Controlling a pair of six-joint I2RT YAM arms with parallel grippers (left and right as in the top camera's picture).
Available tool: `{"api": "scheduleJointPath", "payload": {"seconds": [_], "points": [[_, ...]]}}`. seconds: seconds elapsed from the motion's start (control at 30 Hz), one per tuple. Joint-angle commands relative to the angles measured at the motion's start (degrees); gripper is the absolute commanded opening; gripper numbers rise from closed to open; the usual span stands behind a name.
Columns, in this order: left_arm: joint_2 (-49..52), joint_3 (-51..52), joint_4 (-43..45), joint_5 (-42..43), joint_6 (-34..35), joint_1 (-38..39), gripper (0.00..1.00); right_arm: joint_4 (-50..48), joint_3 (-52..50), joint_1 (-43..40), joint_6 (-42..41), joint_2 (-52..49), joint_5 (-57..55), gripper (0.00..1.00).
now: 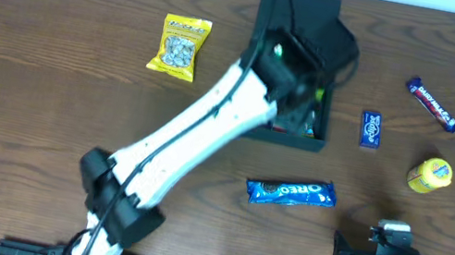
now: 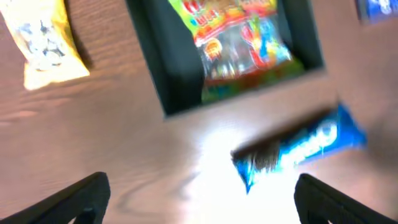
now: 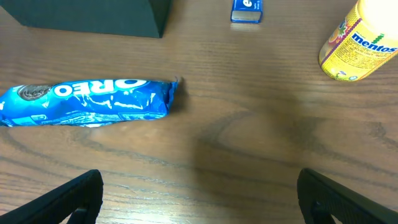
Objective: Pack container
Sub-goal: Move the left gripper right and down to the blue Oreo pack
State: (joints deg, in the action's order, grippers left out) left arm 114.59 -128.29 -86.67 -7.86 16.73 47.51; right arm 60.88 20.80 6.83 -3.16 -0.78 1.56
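At far edge of table, abt mid-width: container [image 1: 308, 15], dark, lid flap open. Inside it, lying flat: colourful sweet bag [image 2: 239, 43]. Over container's near end, on long white arm from near left corner: left gripper [image 2: 200, 186], jaws released wide, nothing betw. fingers [image 2: 81, 199].

Near right corner of table: right gripper [image 3: 199, 180], jaws spread wide as well, empty, over bare wood.

Betw. container and near edge: blue Oreo pack [image 1: 291, 193], flat, lengthwise along table, apart from container wall.

Left of container, well apart: yellow nut packet [image 1: 181, 44], flat.

Just right of container, not touching: small blue packet [image 1: 371, 128].

Toward right edge: yellow Mentos tub [image 1: 430, 175]; upright or tipped, can't tell. Beyond it, nearer far right corner: choc bar [image 1: 433, 104] in dark blue wrapper, lying at an angle.
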Motion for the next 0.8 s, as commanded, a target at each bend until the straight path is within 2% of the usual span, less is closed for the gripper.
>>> {"api": "scheduleJointPath", "payload": {"seconds": [0.0,0.1,0.27,0.43,0.53,0.63,0.77], "points": [[0.87,-0.11,-3.69,-1.57,-6.12,4.15,0.96,0.39,-0.39,-0.55,0.68,0.39,0.20,0.99],[0.92,0.20,-6.32,-1.68,-8.04,8.33,0.95,0.39,-0.39,-0.55,0.66,0.39,0.20,0.99],[0.81,2.89,-5.07,-1.77,-9.99,13.97,0.86,0.39,-0.39,-0.55,0.66,0.39,0.20,0.99],[-0.15,7.37,-2.56,-1.81,-11.74,17.03,0.87,0.39,-0.39,-0.55,0.68,0.39,0.22,0.99],[-3.04,13.11,1.86,-2.67,-12.04,17.49,0.88,0.39,-0.39,-0.55,0.66,0.39,0.22,0.99],[-7.78,22.21,9.79,-5.81,-12.02,17.46,0.98,0.39,-0.39,-0.55,0.68,0.39,0.22,0.99],[-14.78,36.15,21.27,-10.73,-12.98,17.44,0.95,0.39,-0.39,-0.55,0.68,0.39,0.20,0.99]]}}
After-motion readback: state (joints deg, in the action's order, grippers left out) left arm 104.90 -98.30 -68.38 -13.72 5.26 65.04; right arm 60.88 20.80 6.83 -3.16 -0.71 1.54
